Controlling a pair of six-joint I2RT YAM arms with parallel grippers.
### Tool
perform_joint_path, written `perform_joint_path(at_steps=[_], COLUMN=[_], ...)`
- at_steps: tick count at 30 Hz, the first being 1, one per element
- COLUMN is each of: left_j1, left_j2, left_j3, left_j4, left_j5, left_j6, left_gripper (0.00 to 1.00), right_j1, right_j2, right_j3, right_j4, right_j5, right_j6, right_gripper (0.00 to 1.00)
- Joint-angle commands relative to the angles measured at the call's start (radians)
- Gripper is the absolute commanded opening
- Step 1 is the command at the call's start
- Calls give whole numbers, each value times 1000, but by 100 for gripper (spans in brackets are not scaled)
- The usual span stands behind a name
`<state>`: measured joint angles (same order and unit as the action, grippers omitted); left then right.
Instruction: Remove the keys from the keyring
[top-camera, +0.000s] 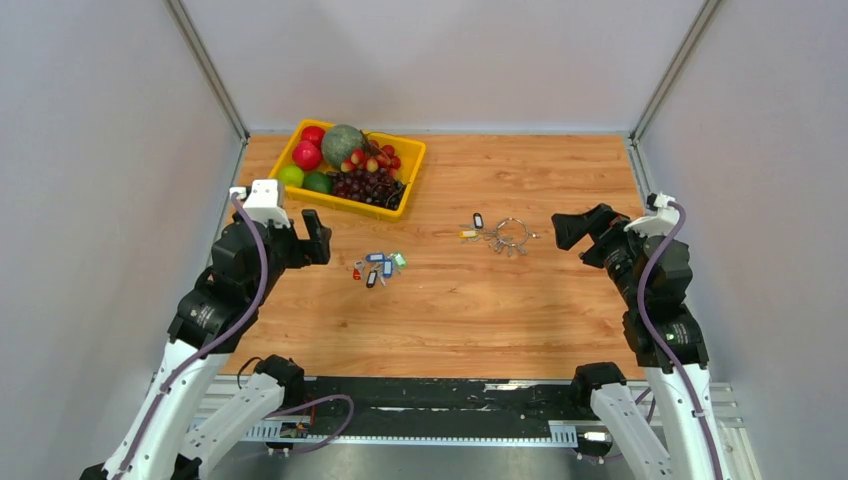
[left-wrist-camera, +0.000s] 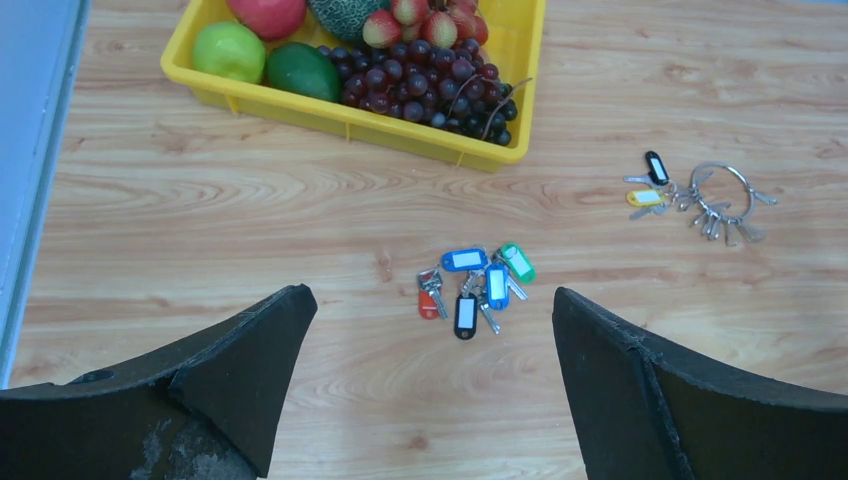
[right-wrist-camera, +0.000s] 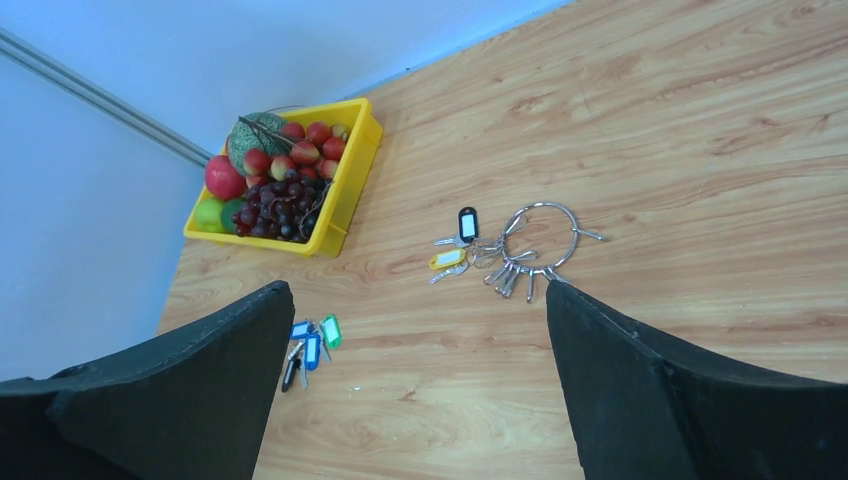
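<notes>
Two sets of jaws are held wide, with nothing gripped.

By the left edge of the light-brown wooden bench, the black two-finger left gripper is held clear of the surface, spread and empty; by the right edge, the black two-finger right gripper is likewise spread and empty. Just beyond the left gripper, a loose cluster of small silver keys with blue, green, red and black plastic tags is laid flat, well apart from the ring. Nearer the middle, the large thin silver wire keyring is laid flat with several plain silver keys gathered along its rim. A black-tagged key and a yellow-tagged key are seen just beside it, but whether they are attached cannot be told. At the far-left corner, a yellow plastic tray is filled with grapes and other fruit.
</notes>
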<state>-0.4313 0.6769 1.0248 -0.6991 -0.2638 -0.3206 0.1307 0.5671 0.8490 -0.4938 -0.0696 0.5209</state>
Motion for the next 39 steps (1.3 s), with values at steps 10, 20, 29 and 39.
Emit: perform_joint_path(at_steps=[10, 20, 29, 39], left_j1=[3, 1, -41, -46], left_j2=[-7, 69, 116, 70], left_j3=[-6, -166, -416, -641], left_j4=[42, 236, 535, 849], left_j5=[79, 428, 393, 367], left_j6=[54, -98, -184, -141], left_gripper=[100, 100, 100, 100], right_j1=[3, 3, 190, 323], right_j2=[-25, 94, 426, 855], right_j3=[0, -44, -22, 166], right_j4=[-18, 45, 174, 182], right_j5=[56, -70, 146, 353], right_j6=[13, -41, -46, -6], right_gripper=[100, 91, 69, 61])
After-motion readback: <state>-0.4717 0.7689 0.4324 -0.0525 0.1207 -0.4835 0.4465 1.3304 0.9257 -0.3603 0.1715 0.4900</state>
